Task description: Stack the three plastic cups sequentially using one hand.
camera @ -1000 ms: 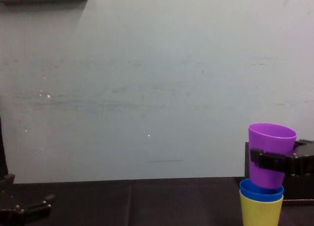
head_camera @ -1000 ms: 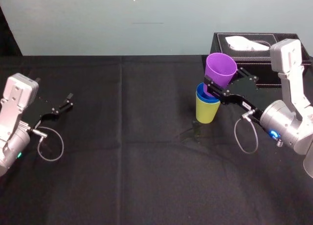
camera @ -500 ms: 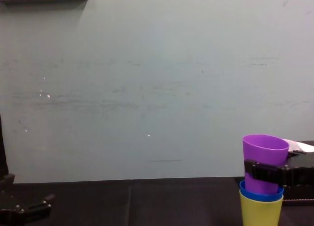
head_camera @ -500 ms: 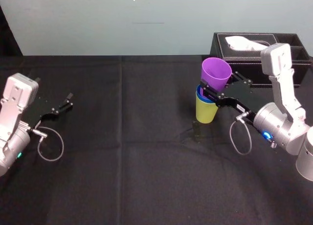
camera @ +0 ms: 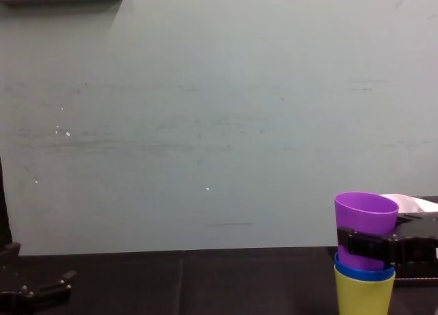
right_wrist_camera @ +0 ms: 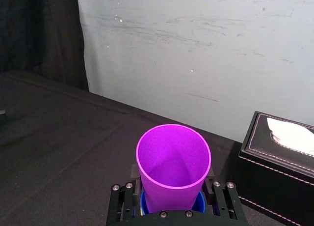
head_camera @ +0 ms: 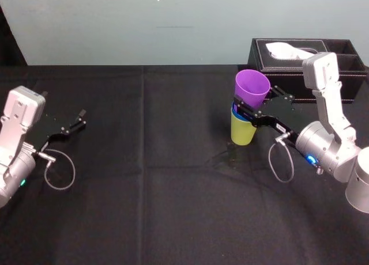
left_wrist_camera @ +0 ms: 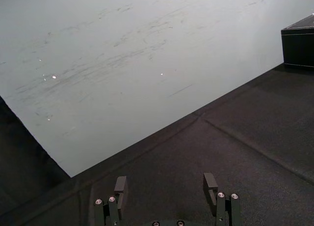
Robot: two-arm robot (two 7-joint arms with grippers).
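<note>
Head view, right of centre: yellow-green cup [head_camera: 243,132] stands upright on the black table [head_camera: 144,190], w/ the blue cup [head_camera: 236,112] nested inside, just its rim showing. Purple cup [head_camera: 252,86] sits partly in the blue one, mouth up, most of its body above the rim; whether it's fully seated is hard to tell. Right gripper [head_camera: 257,99] comes in from the lower right, jaws clamped on the purple cup's lower half, one each side. Black tissue box [head_camera: 346,52] sits behind at upper right, apart from the stack. Left gripper [head_camera: 72,125] hangs near the left edge, well apart from the cups, jaws spread w/ nothing between.
</note>
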